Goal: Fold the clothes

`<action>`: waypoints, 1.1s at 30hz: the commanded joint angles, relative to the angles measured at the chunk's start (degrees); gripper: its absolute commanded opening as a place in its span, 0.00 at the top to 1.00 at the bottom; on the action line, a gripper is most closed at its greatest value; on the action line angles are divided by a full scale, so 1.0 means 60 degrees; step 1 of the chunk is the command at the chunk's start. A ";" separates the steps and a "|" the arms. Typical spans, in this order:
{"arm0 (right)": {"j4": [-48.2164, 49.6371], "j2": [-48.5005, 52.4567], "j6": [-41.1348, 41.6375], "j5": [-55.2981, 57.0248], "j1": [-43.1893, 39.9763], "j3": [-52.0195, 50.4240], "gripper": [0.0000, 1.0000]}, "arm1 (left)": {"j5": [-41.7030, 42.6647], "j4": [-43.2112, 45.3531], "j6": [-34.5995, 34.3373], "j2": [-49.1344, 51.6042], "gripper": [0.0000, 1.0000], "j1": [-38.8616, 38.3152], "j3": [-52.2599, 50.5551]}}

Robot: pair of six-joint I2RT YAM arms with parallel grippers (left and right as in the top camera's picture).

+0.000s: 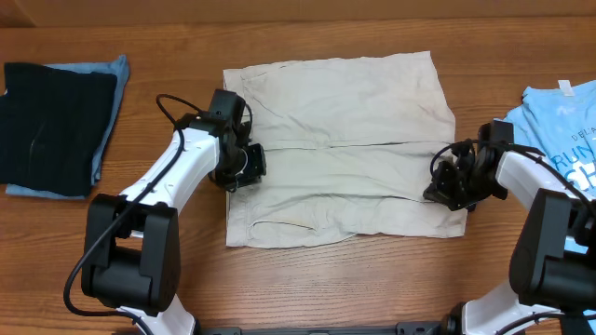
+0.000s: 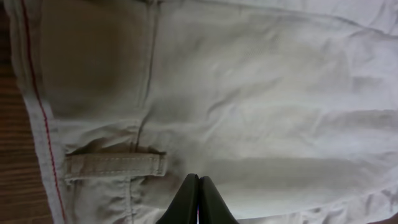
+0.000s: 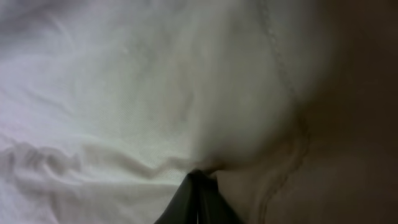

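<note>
The shorts (image 1: 345, 140) lie spread flat on the table (image 1: 307, 28), between the two grippers. The left gripper (image 2: 198, 186) sits at their waistband edge beside a belt loop (image 2: 115, 165), its jaws pressed together; cloth stretches ahead of it. The right gripper (image 3: 199, 177), at the opposite edge, pinches a puckered fold of the shorts.

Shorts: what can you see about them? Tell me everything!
The shorts are pale beige and cotton-looking. They are lightly wrinkled and spread flat on the wooden table. The waistband lies to the left and the legs to the right, with a seam between them. Up close there is a belt loop and red stitching along the edge. The left pincer is shut at the waist edge. The right pincer is shut at a leg hem, seemingly pinching cloth.
</note>
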 commanded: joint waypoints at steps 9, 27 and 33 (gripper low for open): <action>0.0896 0.0004 0.1963 0.3213 -0.0022 -0.1282 0.95 | -0.1067 0.0335 -0.0149 -0.0040 0.96 0.0011 -0.1147; -0.3151 -0.0324 0.1464 0.1719 -0.0157 0.2040 0.87 | -0.1708 -0.3282 -0.0452 -0.0433 0.96 0.0251 0.1475; -0.4703 -0.0565 0.2761 0.3442 -0.0503 0.1942 0.60 | -0.2065 -0.3402 -0.0892 -0.0433 0.91 0.0390 0.1326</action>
